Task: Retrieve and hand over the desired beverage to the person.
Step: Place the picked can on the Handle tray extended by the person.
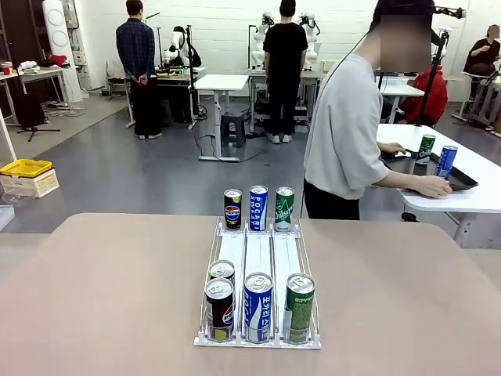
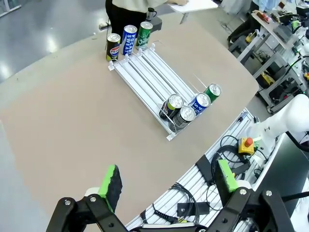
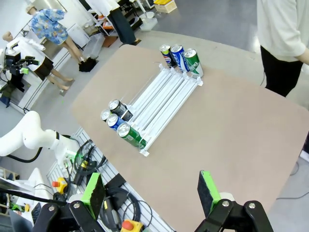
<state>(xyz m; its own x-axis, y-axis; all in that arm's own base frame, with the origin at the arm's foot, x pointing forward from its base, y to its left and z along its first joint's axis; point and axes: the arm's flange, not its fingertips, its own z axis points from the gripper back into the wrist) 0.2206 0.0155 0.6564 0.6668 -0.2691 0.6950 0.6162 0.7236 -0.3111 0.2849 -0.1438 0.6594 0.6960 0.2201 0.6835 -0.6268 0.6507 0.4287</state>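
Grey polished floor (image 1: 141, 176); white brick back wall (image 1: 227, 23); white height-adjustable desks (image 1: 221, 82); yellow crate (image 1: 26, 168) at left.

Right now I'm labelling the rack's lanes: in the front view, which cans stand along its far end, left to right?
Black Pepsi can → blue-and-white Pocari Sweat can → green-and-white can.

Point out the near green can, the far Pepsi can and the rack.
near green can (image 1: 299, 307), front view, its side.
far Pepsi can (image 1: 232, 210), front view, its label.
rack (image 1: 259, 252), front view, its bare middle lane.
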